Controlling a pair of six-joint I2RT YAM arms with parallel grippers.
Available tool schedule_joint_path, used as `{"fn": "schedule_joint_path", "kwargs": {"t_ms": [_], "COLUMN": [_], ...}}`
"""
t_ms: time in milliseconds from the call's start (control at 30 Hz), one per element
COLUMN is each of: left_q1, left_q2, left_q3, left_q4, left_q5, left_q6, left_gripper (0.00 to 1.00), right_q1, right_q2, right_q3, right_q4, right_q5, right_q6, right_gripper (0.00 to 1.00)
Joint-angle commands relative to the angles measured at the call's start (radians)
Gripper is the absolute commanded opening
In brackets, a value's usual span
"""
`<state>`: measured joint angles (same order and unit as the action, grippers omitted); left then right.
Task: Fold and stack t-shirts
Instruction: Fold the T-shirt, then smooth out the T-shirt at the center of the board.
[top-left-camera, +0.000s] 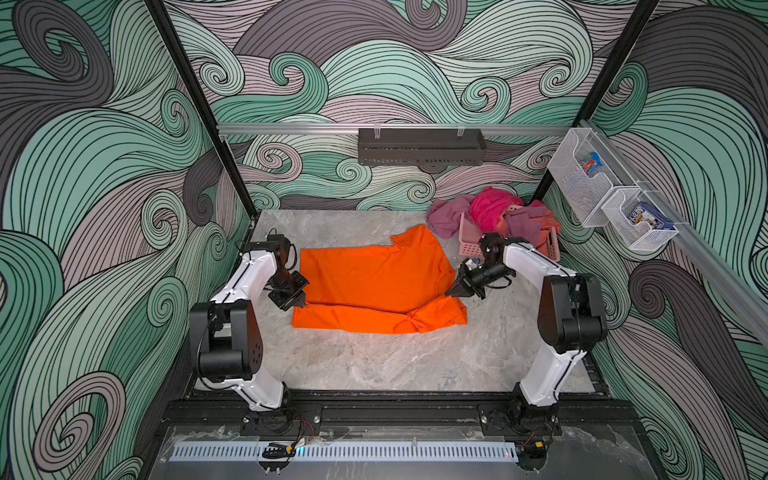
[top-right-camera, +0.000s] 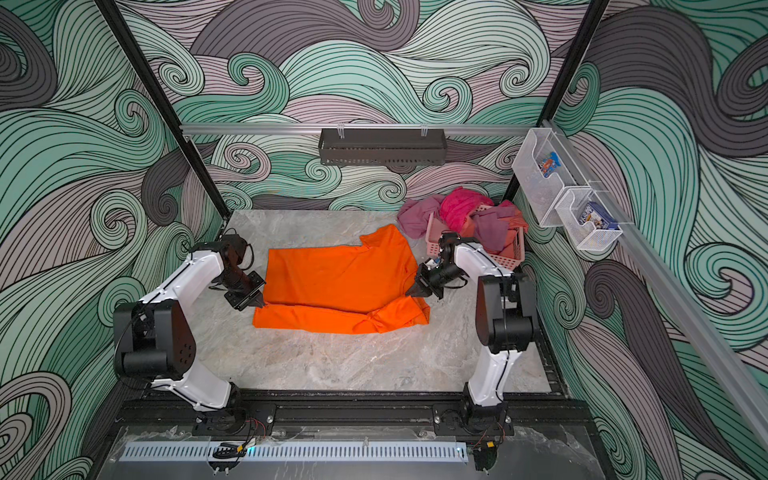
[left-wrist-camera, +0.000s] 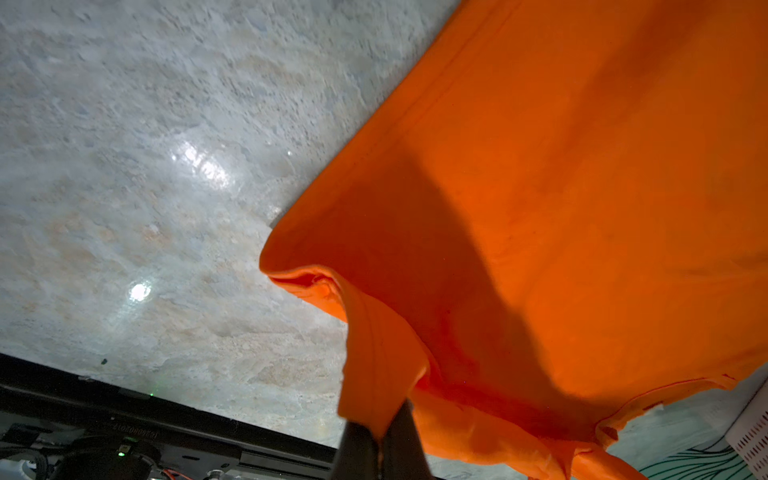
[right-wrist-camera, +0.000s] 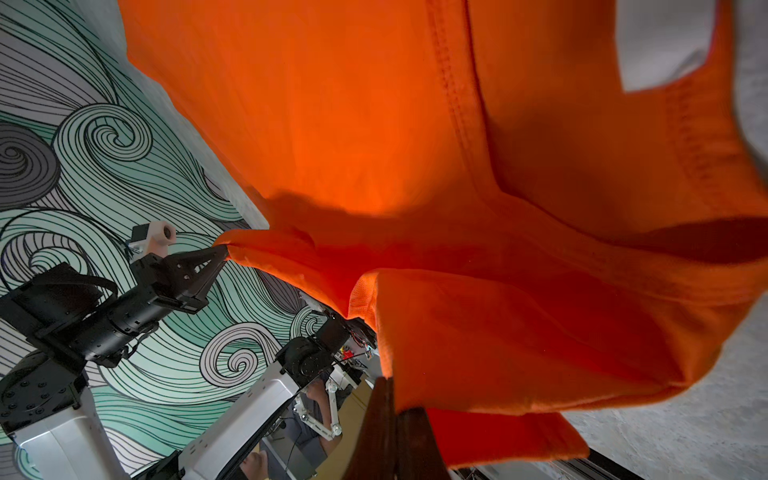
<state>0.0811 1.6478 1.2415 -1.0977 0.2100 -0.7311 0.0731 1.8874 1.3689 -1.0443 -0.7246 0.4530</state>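
left hand (top-left-camera: 300, 304) and right hand (top-left-camera: 451, 291) each clench one end of the shirt (top-left-camera: 374, 278), probably to hold the fold taut.

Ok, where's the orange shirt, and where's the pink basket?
shirt (top-left-camera: 374, 278): in a top view, on the middle of its flat body.
basket (top-left-camera: 469, 248): in a top view, on its front lattice wall.
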Motion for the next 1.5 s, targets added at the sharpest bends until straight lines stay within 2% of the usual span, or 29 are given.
{"fn": "schedule_joint_path", "kwargs": {"t_ms": [0,233,300,333,367,400,433,500,533,567,600,633,767,933,1033,1133,1267,1467], "left_q1": [0.019,0.022,0.023,0.023,0.023,0.023,0.023,0.023,0.024,0.023,0.023,0.022,0.022,0.02,0.02,0.02,0.02,0.02], "left_q2": [0.061,0.191,0.224,0.236,0.25,0.261,0.263,0.25,0.236,0.215,0.188,0.162,0.007,-0.164,-0.217,-0.277,-0.319,-0.357], "left_q3": [0.056,0.131,0.144,0.15,0.156,0.159,0.16,0.154,0.152,0.152,0.149,0.146,0.093,-0.053,-0.144,-0.208,-0.234,-0.239], "left_q4": [0.028,0.05,0.061,0.065,0.071,0.08,0.087,0.115,0.125,0.133,0.148,0.158,0.186,0.212,0.221,0.231,0.213,0.178], "left_q5": [0.026,0.046,0.05,0.054,0.063,0.074,0.081,0.085,0.081,0.076,0.076,0.076,0.069,0.105,0.12,0.137,0.138,0.124], "left_q6": [0.028,0.039,0.042,0.044,0.048,0.053,0.055,0.057,0.059,0.061,0.072,0.08,0.097,0.097,0.07,0.05,0.058,0.083], "left_gripper": [0.0,0.0,0.0,0.0,0.02,0.07,0.16,0.58,0.68,0.82,0.94,0.98,0.99,0.99,0.98,0.97,0.97,0.97], "right_q1": [-0.004,-0.004,-0.004,-0.004,-0.003,-0.004,-0.003,-0.002,-0.001,0.0,0.0,0.002,0.017,0.086,0.135,0.188,0.22,0.233], "right_q2": [0.05,0.165,0.196,0.207,0.22,0.227,0.23,0.222,0.214,0.2,0.182,0.164,0.055,-0.086,-0.12,-0.125,-0.071,0.004], "right_q3": [0.094,0.241,0.271,0.28,0.288,0.289,0.289,0.284,0.283,0.279,0.273,0.262,0.168,-0.016,-0.128,-0.206,-0.227,-0.125], "right_q4": [-0.01,-0.008,-0.009,-0.008,-0.01,-0.009,-0.008,-0.003,0.0,0.003,0.011,0.016,0.023,0.024,0.048,0.123,0.202,0.21], "right_q5": [0.001,0.0,0.0,-0.003,-0.004,-0.008,-0.003,0.015,0.027,0.035,0.038,0.035,0.016,0.028,0.035,0.04,0.042,0.055], "right_q6": [0.012,0.042,0.046,0.047,0.05,0.049,0.049,0.04,0.035,0.032,0.03,0.03,0.022,-0.004,0.001,0.026,0.045,0.04], "right_gripper": [0.03,0.03,0.06,0.13,0.28,0.43,0.52,0.64,0.74,0.79,0.8,0.8,0.77,0.71,0.63,0.62,0.61,0.62]}}
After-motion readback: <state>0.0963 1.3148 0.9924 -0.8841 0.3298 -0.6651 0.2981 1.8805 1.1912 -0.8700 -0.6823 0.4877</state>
